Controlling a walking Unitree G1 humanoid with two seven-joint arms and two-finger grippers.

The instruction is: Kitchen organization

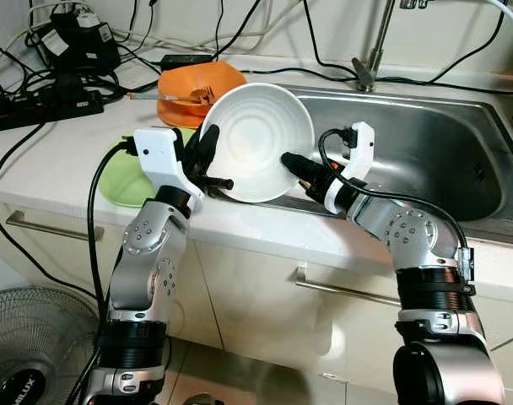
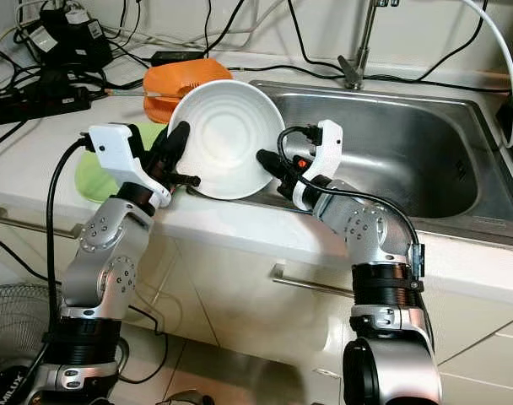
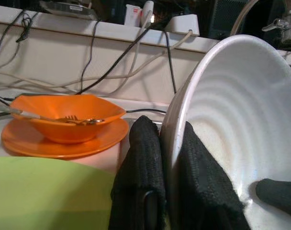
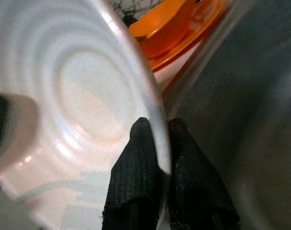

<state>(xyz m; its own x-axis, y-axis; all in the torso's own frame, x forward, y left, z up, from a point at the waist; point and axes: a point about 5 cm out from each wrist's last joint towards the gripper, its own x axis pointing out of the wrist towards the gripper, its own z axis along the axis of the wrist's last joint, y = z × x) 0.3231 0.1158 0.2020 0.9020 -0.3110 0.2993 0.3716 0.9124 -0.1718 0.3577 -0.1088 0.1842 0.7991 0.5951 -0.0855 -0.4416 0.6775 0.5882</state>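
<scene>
Kitchen bench (image 1: 62, 160) and steel sink (image 1: 425, 143) lie ahead. Between them, over the sink's near-left corner, a white ribbed bowl (image 1: 258, 139) is held tilted on edge, hollow facing the robot. Its rim is pinched on opposite sides by the left tool (image 1: 207, 160) and the right tool (image 1: 300, 169); the sink lies to the bowl's right, nearer the right arm.

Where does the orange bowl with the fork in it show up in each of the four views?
Left eye view: orange bowl, upper centre-left, behind the white bowl.
Right eye view: upper left, again behind the white bowl.
Left wrist view: left of centre, on an orange plate.
Right wrist view: top right, past the white bowl's rim.
Shared landmark: the white bowl, rim pinched by both grippers.
</scene>
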